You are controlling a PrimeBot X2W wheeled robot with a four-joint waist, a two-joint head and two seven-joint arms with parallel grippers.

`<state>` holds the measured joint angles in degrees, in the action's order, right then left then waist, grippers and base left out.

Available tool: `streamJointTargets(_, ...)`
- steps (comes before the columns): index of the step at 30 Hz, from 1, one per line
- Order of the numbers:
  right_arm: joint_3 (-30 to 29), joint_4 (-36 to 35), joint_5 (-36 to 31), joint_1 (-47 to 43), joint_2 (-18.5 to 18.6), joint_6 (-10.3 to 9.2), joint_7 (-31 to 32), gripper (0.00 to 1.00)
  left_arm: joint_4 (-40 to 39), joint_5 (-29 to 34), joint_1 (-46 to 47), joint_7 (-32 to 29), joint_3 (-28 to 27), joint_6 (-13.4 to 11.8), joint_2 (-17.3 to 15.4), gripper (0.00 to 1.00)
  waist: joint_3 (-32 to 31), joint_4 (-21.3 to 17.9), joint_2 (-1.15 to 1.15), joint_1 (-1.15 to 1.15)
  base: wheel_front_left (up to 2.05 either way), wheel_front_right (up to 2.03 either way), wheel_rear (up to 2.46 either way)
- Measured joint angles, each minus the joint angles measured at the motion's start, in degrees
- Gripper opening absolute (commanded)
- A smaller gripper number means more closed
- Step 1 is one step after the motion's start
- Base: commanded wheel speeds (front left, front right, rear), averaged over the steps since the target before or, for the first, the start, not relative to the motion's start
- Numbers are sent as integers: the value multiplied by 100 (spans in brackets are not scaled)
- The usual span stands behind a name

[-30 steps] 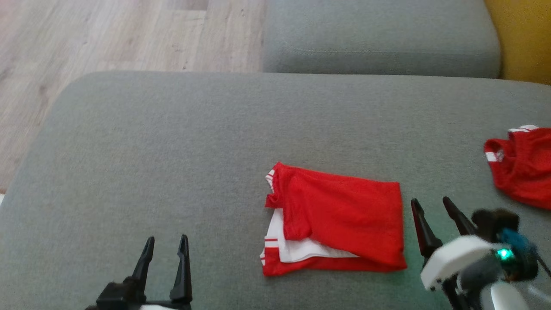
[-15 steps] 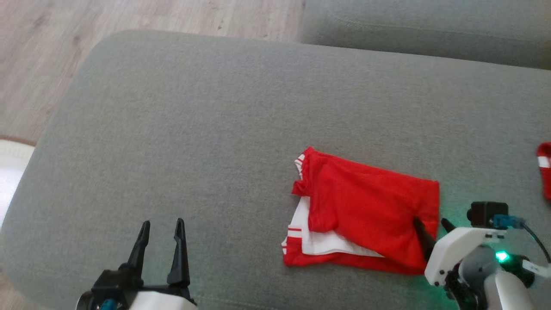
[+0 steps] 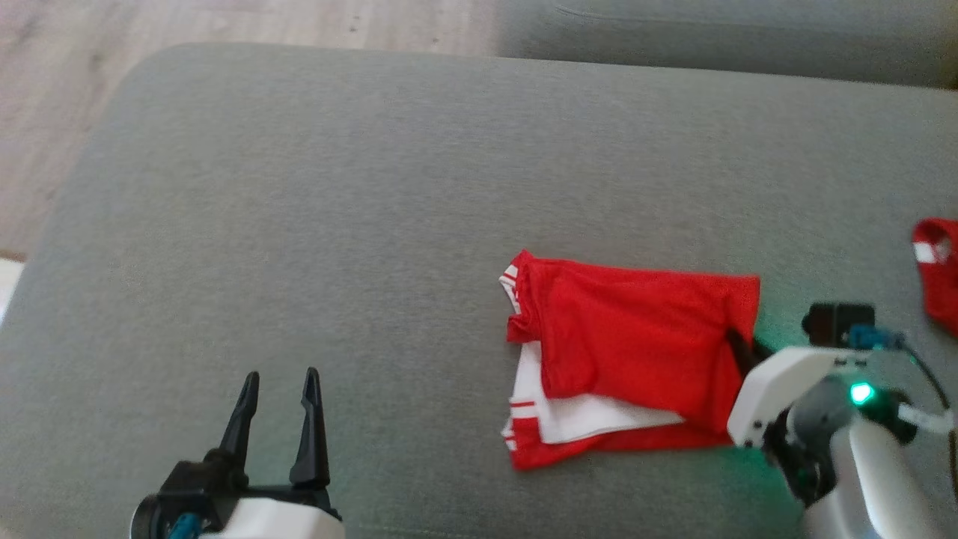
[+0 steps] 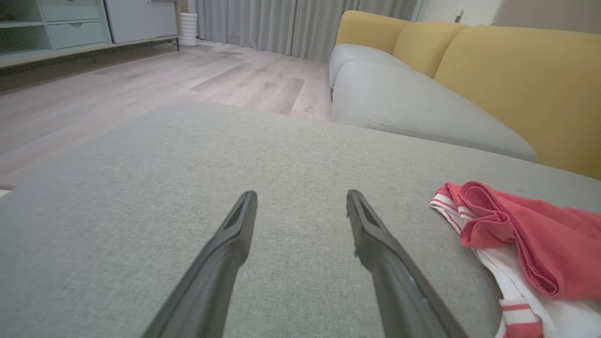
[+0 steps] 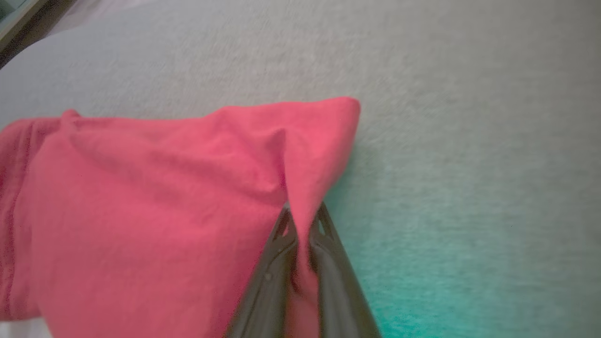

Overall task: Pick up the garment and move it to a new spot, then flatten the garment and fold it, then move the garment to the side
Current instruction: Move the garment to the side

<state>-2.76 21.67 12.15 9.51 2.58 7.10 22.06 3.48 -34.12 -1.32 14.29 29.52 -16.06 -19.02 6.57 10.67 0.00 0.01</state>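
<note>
garment (image 3: 636, 337) edge newly pinched, perhaps lifted, between right fingers (image 5: 270, 281); left fingers (image 4: 220, 263) apart, low

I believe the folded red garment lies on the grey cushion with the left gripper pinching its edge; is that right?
Not quite: it is the right gripper that pinches the edge of the folded red garment on the grey cushion, as the right wrist view shows. The left gripper is open, apart from the cloth.
</note>
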Motion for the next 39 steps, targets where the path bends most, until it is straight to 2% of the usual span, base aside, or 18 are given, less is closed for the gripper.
streamJointTargets(6, -104, -222, -223, 433, 200, 0, -65, 0, -12, 60, 142, 1, -41, 53, 14, 100, 108, -527, 0, 0, 0, 0, 0)
streamJointTargets(13, -223, -463, -220, 644, 537, 0, -27, 0, -202, 151, 257, -2, -131, 42, -3, 100, 261, -1444, 0, 0, 0, 0, 0)
streamJointTargets(20, -279, -522, -212, 1001, 620, 0, -31, 0, -279, 242, 642, -119, -112, 71, -48, 100, 451, -2336, 0, 0, 0, 0, 0)
streamJointTargets(24, -270, -482, -213, 1014, 642, 0, -38, 0, -277, 242, 697, -169, -67, 78, -51, 100, 538, -2647, 0, 0, 0, 0, 0)
streamJointTargets(29, -248, -441, -213, 1022, 672, 0, -56, 0, -258, 242, 694, -194, 5, 93, -49, 100, 551, -2640, 0, 0, 0, 0, 0)
streamJointTargets(35, 35, -445, -213, 1332, 779, 0, -48, 0, -230, 240, 680, -192, -2, 89, -56, 100, 485, -2371, 0, -1, 0, 0, 0)
streamJointTargets(39, 124, -359, -197, 1876, 905, 0, 143, 0, -232, 240, 669, -186, 0, 73, -62, 100, 449, -2109, 0, -1, 0, 0, 0)
